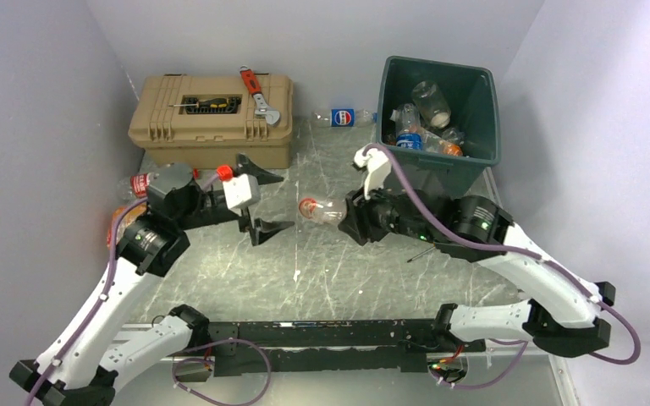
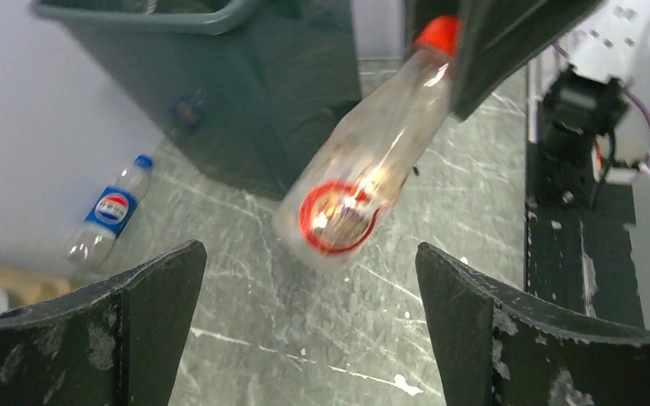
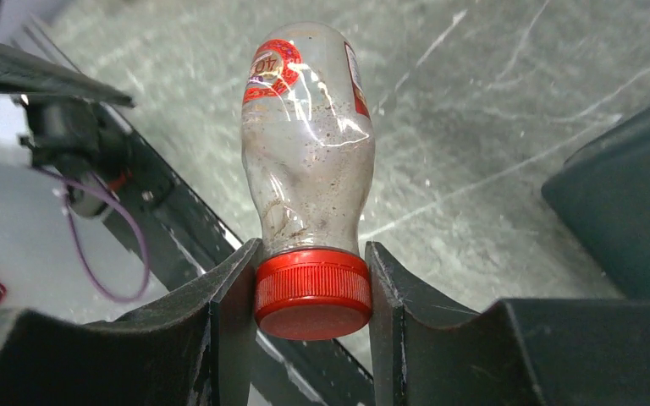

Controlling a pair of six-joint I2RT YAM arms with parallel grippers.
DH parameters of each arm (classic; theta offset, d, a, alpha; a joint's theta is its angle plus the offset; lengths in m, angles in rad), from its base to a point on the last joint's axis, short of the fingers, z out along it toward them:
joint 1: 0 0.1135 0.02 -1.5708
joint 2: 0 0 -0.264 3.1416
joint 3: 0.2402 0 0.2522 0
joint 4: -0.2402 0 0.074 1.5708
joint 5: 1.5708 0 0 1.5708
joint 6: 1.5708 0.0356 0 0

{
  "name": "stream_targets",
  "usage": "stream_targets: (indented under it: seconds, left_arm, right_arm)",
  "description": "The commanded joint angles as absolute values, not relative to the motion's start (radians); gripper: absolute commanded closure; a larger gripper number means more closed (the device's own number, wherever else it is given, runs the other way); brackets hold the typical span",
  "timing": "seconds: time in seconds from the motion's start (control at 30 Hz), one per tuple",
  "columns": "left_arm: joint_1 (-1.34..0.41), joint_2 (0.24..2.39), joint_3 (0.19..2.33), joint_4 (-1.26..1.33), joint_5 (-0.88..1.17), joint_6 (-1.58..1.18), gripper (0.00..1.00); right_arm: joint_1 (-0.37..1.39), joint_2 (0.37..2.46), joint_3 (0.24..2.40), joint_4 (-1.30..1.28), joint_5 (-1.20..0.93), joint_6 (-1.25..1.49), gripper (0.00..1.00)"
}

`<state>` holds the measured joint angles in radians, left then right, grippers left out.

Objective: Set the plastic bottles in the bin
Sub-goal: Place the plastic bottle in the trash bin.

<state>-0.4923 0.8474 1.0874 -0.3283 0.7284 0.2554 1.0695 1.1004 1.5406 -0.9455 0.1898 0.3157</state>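
The right gripper [image 3: 311, 254] squeezes the red cap of a bottle [image 3: 309, 152], near the front of the bin [image 1: 465, 178]. The left gripper [image 2: 309, 252] is wide apart, farther from the bin. The table [image 1: 338, 271] is grey and scratchy, and the walls [image 1: 305, 34] are pale. The right arm [image 1: 542, 279] bends at its elbow, away from the bin.

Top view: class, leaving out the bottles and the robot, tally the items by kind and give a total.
Toolbox: 1
Wrench: 1
Screwdriver: 2
Bin: 1
Total: 5
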Motion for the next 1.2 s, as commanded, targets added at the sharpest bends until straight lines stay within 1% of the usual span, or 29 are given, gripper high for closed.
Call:
stream_targets:
  seconds: [0.0,0.07,0.23,0.33,0.5,0.67,0.73,0.8,0.97,1.0,1.07,1.1,1.13,1.17]
  left_arm:
    - [-0.6,0.867,1.113,-0.333,0.81,0.481,0.01]
    - [-0.683,0.906,1.154,-0.428,0.757,0.546,0.01]
    - [-0.858,1.0,1.22,-0.604,0.525,0.684,0.01]
    - [-0.897,1.029,1.204,-0.607,0.449,0.7,0.01]
    - [-0.904,1.034,1.147,-0.514,0.37,0.684,0.01]
    - [-0.905,1.052,1.116,-0.428,0.304,0.643,0.11]
    - [-0.904,1.06,1.106,-0.398,0.311,0.624,0.12]
    - [-0.904,1.063,1.092,-0.364,0.329,0.604,0.17]
    - [-0.904,1.06,1.088,-0.329,0.343,0.57,0.46]
    - [-0.904,1.054,1.083,-0.322,0.347,0.565,0.52]
    - [-0.904,1.036,1.068,-0.293,0.365,0.547,0.64]
    - [-0.904,1.024,1.058,-0.277,0.38,0.534,0.7]
    - [-0.904,1.013,1.049,-0.259,0.4,0.511,0.79]
    - [-0.905,1.004,1.041,-0.242,0.421,0.488,0.86]
  right_arm:
    - [1.073,1.155,1.582,-1.034,0.111,0.269,1.0]
    - [1.073,1.188,1.607,-1.034,0.101,0.26,1.0]
    - [1.074,1.264,1.713,-1.073,0.082,0.236,1.0]
    - [1.074,1.301,1.777,-1.105,0.076,0.223,1.0]
    - [1.081,1.311,1.814,-1.121,0.055,0.213,1.0]
    - [1.083,1.285,1.798,-1.108,0.022,0.211,1.0]
    - [1.083,1.276,1.784,-1.09,0.006,0.214,1.0]
    - [1.083,1.268,1.771,-1.069,-0.007,0.218,1.0]
    - [1.083,1.246,1.746,-1.016,-0.013,0.234,1.0]
    - [1.083,1.232,1.735,-0.995,-0.013,0.24,0.86]
    - [1.083,1.197,1.694,-0.931,-0.012,0.252,0.49]
    - [1.083,1.168,1.662,-0.88,-0.005,0.26,0.36]
    - [1.083,1.135,1.62,-0.821,-0.003,0.268,0.19]
    - [1.083,1.097,1.566,-0.754,0.023,0.276,0.08]
